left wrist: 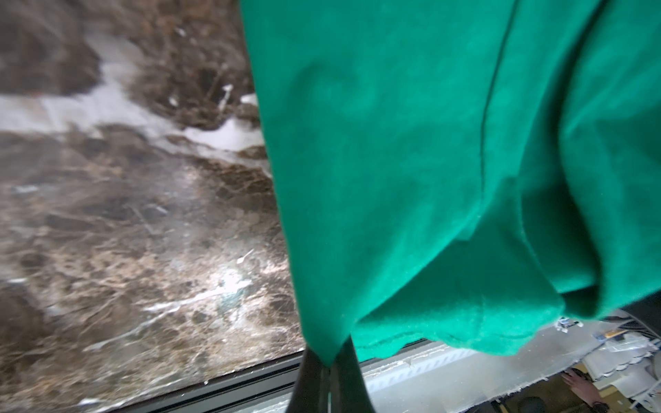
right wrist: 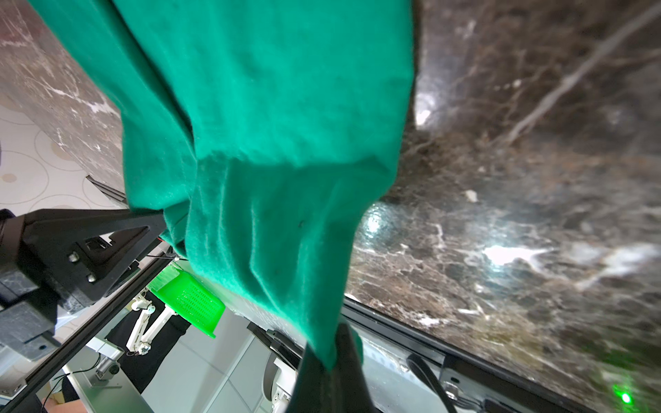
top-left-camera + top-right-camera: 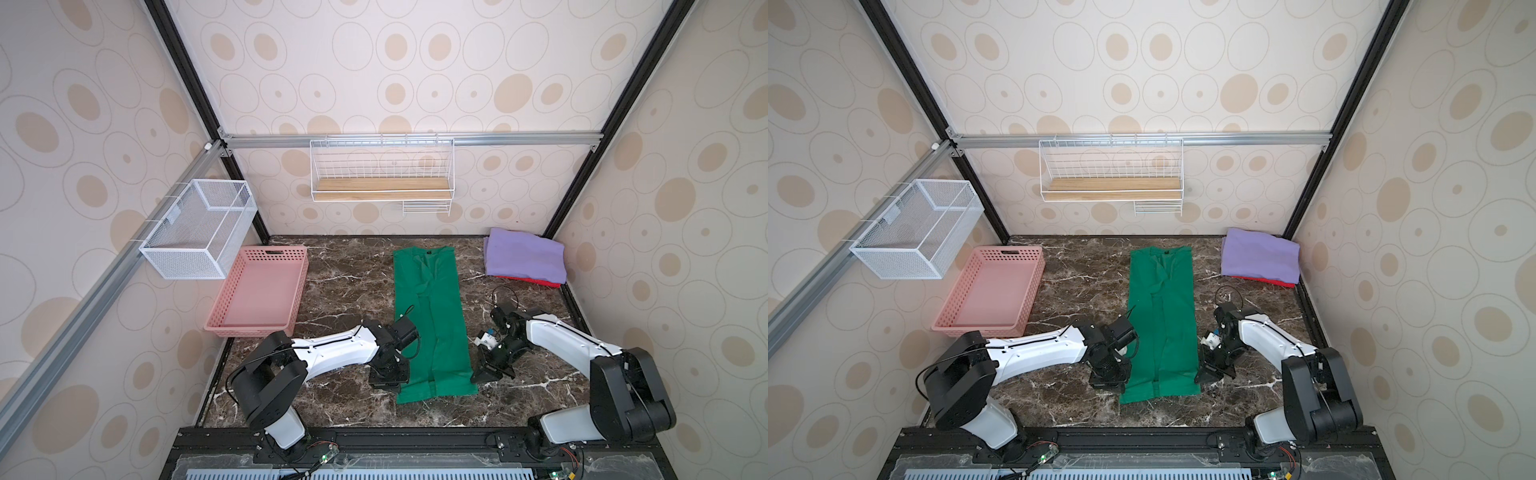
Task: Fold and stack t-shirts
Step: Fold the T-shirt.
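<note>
The green t-shirt lies on the marble table as a long narrow strip, sleeves folded in and collar at the far end. My left gripper is shut on its near left hem corner. My right gripper is shut on the near right hem corner. In both wrist views the pinched green cloth rises off the table. A folded lavender t-shirt rests on a folded red t-shirt in the far right corner.
An empty pink plastic basket stands at the far left of the table. A white mesh bin hangs on the left wall and a wire shelf on the back wall. The table's front edge is just behind both grippers.
</note>
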